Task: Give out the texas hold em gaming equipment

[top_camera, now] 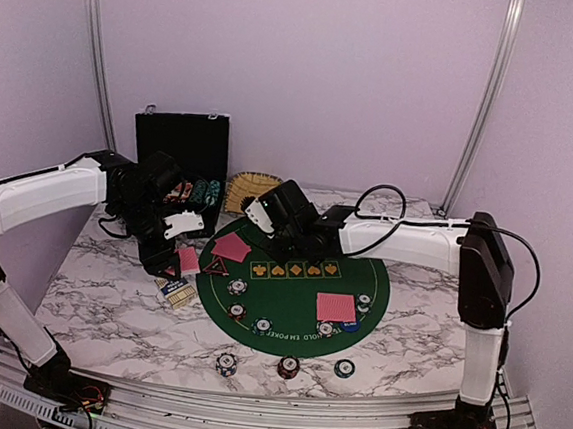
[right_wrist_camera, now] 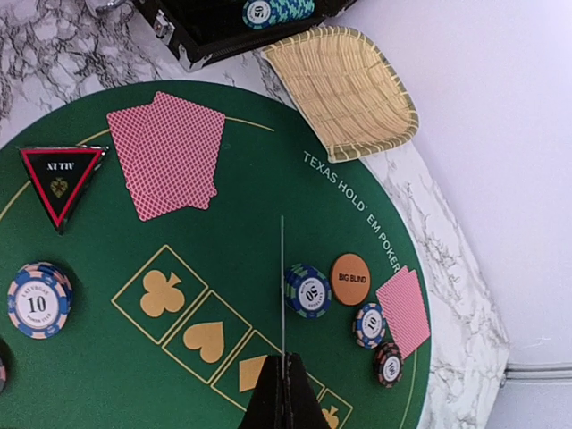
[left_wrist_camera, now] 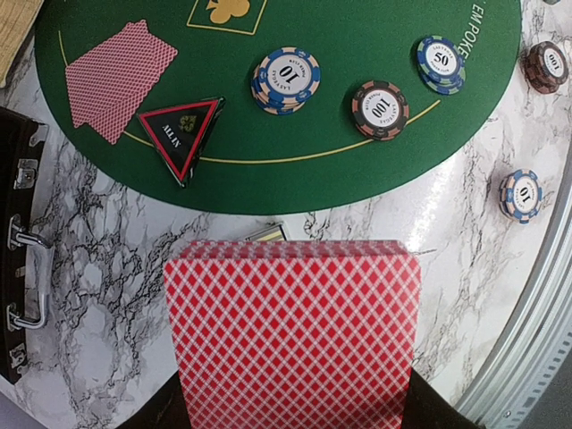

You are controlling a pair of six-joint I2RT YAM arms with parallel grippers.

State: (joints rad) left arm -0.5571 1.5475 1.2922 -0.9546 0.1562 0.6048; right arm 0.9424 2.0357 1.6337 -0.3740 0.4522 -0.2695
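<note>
My left gripper [left_wrist_camera: 295,413] is shut on a deck of red-backed cards [left_wrist_camera: 295,331] and holds it above the marble left of the green mat [top_camera: 301,276]; it also shows in the top view [top_camera: 184,258]. My right gripper [right_wrist_camera: 284,380] is shut on a single card [right_wrist_camera: 282,286], seen edge-on, above the mat's suit boxes. On the mat lie three card pairs [right_wrist_camera: 170,152] [right_wrist_camera: 404,308], the black-red triangle [right_wrist_camera: 59,179], the orange disc [right_wrist_camera: 350,279] and several chips such as the 50 chip [right_wrist_camera: 308,290]. Three chips [top_camera: 288,366] lie on the marble in front of the mat.
The open black case [top_camera: 182,150] with chips stands at the back left. The straw basket [right_wrist_camera: 344,89] sits behind the mat. A small card box [top_camera: 177,290] lies on the marble below the left gripper. The table's front rail [top_camera: 269,409] runs along the near edge.
</note>
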